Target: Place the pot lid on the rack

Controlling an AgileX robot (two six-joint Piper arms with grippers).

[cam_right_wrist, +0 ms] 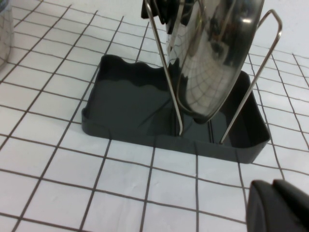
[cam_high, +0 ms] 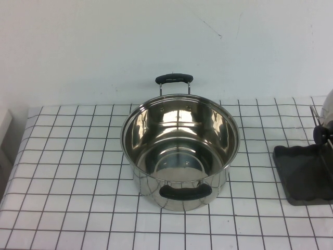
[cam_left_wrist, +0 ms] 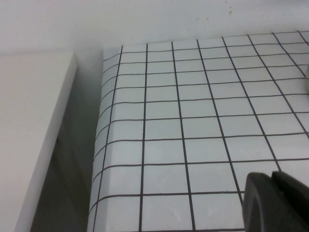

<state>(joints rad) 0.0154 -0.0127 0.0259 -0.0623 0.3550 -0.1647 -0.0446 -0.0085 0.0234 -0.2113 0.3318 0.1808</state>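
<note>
The pot lid (cam_right_wrist: 212, 58) stands on its edge in the rack (cam_right_wrist: 166, 72), near the top middle of your right wrist picture. It leans between the thin wire rods, and its bottom edge sits down in the dark grey tray (cam_right_wrist: 125, 104) that makes the rack's base. You can see a bit of its black knob (cam_right_wrist: 166, 9) at the very top. In the high picture, only a sliver of the lid shows at the far right edge, above the grey tray in the lower right. Your right hand (cam_right_wrist: 277, 205) shows as a dark shape in the bottom right corner of the right wrist picture, near the tray but not touching it or the lid. I cannot tell if it is wide or narrow. Your left hand (cam_left_wrist: 275, 200) is a dark shape in the bottom right corner of the left wrist picture, over the bare bench (cam_left_wrist: 193, 121), and I cannot tell its state either. The big shiny pot (cam_high: 180, 148) with two black handles sits in the middle of the high picture, with no lid on it.
</note>
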